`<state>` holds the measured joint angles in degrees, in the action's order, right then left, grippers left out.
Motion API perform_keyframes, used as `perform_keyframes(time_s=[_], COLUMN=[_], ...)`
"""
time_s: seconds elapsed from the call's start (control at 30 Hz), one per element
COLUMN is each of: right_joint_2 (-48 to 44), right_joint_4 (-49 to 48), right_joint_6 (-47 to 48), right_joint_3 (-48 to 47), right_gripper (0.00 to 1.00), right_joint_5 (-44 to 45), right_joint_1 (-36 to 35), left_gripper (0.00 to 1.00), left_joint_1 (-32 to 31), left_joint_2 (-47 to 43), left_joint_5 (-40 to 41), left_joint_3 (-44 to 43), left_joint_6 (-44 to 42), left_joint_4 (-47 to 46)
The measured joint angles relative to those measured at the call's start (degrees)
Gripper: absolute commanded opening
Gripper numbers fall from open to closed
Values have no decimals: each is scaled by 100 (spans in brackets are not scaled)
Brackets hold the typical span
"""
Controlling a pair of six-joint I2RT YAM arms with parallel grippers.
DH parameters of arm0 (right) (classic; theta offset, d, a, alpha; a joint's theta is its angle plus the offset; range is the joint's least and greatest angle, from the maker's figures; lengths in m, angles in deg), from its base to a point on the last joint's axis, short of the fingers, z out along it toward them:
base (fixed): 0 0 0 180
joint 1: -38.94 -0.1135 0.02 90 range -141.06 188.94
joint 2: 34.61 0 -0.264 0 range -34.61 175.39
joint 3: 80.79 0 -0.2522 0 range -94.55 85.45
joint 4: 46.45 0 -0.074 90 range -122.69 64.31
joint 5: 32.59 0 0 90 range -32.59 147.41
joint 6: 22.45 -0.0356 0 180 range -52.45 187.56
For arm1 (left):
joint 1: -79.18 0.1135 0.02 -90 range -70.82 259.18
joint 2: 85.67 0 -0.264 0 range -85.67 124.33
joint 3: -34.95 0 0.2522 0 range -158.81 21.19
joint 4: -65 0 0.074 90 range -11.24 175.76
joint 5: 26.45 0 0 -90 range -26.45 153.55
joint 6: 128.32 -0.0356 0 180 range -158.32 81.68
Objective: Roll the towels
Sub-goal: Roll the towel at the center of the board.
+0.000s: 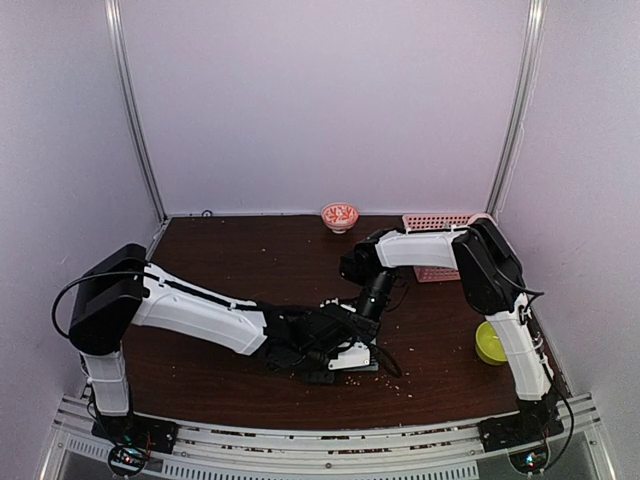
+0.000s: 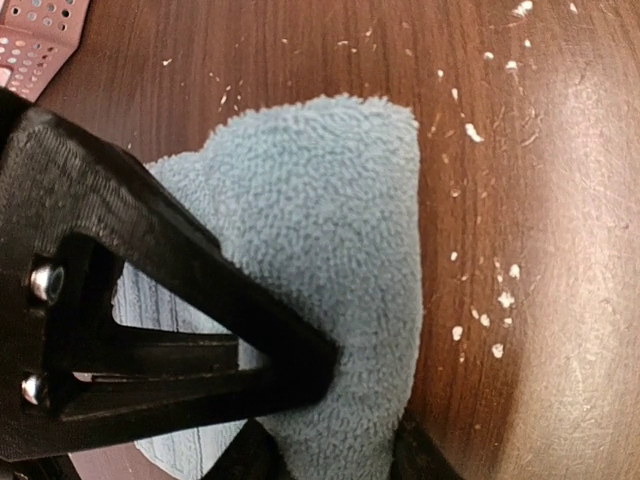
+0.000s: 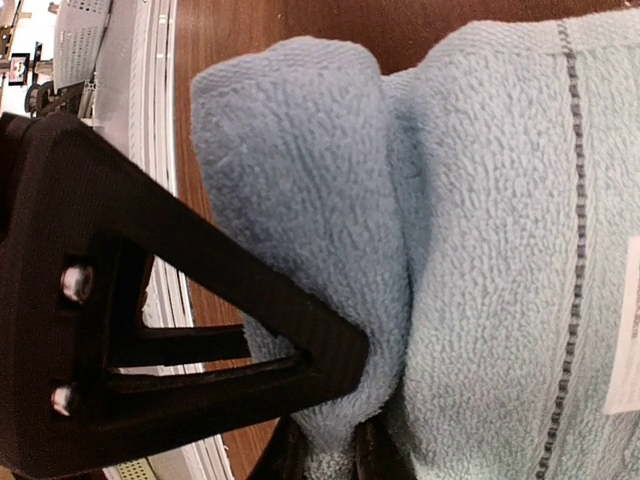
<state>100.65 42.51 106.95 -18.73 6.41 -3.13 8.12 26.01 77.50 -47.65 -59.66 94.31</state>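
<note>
A plain light-blue towel (image 2: pixel 320 220) lies on the dark wooden table (image 2: pixel 540 200), its near end folded over into a thick roll. My left gripper (image 2: pixel 335 420) straddles that rolled end, with a black finger pressed against each side of it. In the right wrist view the same kind of towel (image 3: pixel 480 230) shows a grey stripe and a white label. My right gripper (image 3: pixel 335 440) is shut, pinching a raised fold of it. From above, both grippers (image 1: pixel 345 335) meet at the table's middle front and hide the towel.
A pink lattice basket (image 1: pixel 437 245) stands at the back right, its corner also in the left wrist view (image 2: pixel 35 35). A lime-green bowl (image 1: pixel 490 343) sits by the right arm's base. A small reddish bowl (image 1: pixel 340 215) is at the back wall. Pale crumbs (image 2: pixel 480 320) dot the wood.
</note>
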Motion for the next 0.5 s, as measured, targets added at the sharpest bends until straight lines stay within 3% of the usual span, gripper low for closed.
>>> perform_keyframes(time_s=[0.2, 0.5], right_joint_2=[-238, -1578], right_joint_4=[57, 2], right_joint_6=[122, -439], right_joint_3=[74, -153], right_gripper=[28, 30], right_joint_5=[138, 525], right_joint_1=[33, 647], left_gripper=[9, 5], left_joint_1=[-11, 2], left_joint_2=[96, 203], left_joint_5=[-42, -1034], left_joint_3=[-153, -874], left_joint_6=[61, 638], left_joint_4=[61, 1274])
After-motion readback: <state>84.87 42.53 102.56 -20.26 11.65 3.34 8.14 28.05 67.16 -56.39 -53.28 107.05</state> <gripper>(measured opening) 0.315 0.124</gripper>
